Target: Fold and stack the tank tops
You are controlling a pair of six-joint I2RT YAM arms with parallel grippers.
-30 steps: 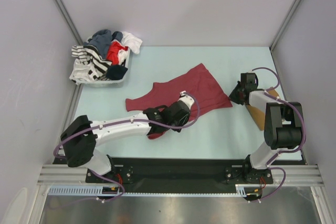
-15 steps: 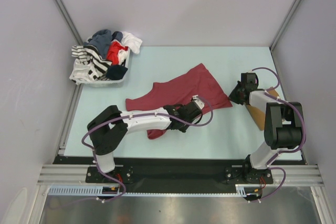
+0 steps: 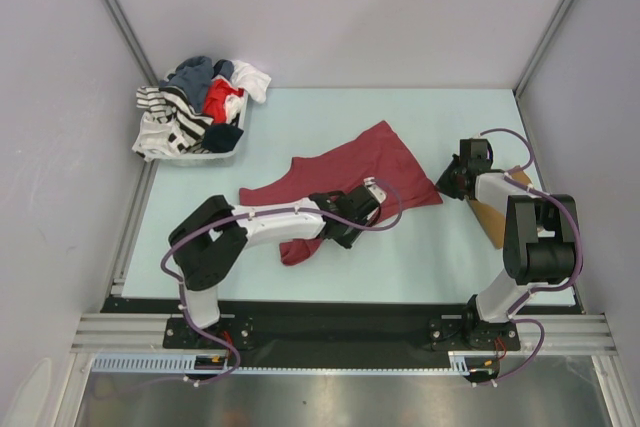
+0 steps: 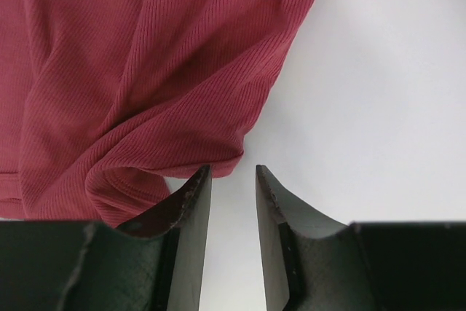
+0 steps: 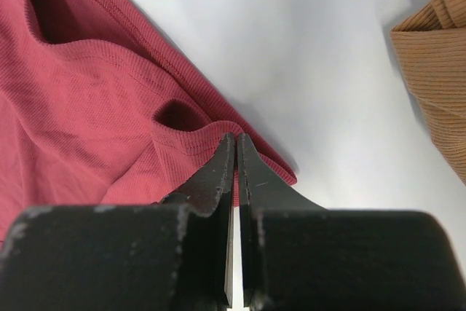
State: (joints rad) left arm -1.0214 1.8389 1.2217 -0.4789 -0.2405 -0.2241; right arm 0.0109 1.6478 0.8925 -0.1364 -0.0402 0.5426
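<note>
Maroon tank top (image 3: pixel 385 167) is laid rumpled on the tabletop (image 3: pixel 300 127), right of the clothes basket (image 3: pixel 205 158). Its corner farthest from the basket seems pinched by the right pincer (image 5: pixel 234 140). The left pincer (image 4: pixel 233 180) is held spread, empty, beside the underarm corner. Soft, floppy knit, best grabbed at corners.

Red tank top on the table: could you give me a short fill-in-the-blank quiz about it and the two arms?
The red tank top lies spread on the table, not yet ___.
The right fingers are pinched ___ on its edge.
The left fingers stand ___, with only bare table between them.
The tan top lies beside the ___ arm.
Missing words: folded; shut; open; right.
</note>
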